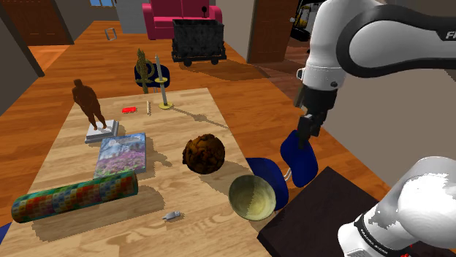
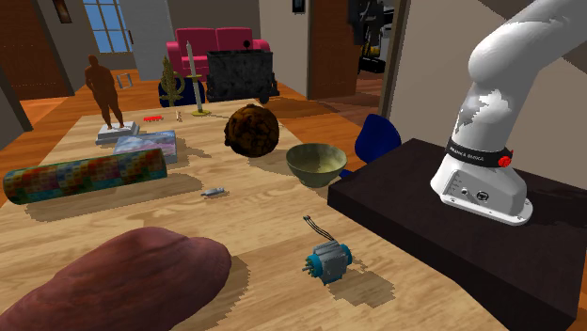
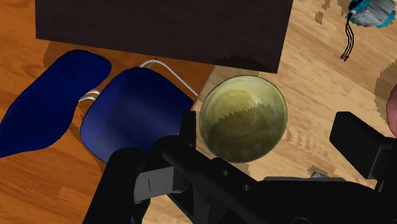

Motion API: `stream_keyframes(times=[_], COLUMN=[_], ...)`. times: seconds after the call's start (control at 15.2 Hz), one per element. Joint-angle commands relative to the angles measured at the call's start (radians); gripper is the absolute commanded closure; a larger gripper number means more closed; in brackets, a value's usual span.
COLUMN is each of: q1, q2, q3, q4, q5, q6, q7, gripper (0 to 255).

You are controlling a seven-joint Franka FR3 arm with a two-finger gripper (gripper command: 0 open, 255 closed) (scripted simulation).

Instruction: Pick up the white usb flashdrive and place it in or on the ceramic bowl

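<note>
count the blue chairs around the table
2. One blue chair stands beside the table by the olive bowl; the other blue chair is at the table's far end, behind the candlestick. Others may be hidden.

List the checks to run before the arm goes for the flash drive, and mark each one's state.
1. Gripper open and empty: ok. The fingers stand apart in the wrist view, with nothing between them.
2. Flash drive found and free to reach: ok. It lies by itself on the table.
3. Gripper above the drive: not ok. It hangs over the blue chair, beyond the table's edge.
4. Bowl upright and empty: ok. It sits near the table edge by the stand.
5. Which way the drive lies for the fingers: cannot tell, it is too small.
</note>
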Motion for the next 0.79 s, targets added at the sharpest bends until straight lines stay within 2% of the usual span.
stream_keyframes(times=[0.0,0.4,0.73], q1=[0.011,0.033,0.036], q2=[0.034,0.181,0.346], q3=[0.041,0.160,0.256], q4=[-0.021,-0.037,-0.008], q5=[0.028,0.084,0.087], q6=[0.070,0.275,0.445], q7=[0.041,0.156,0.262], gripper=[0,0,0])
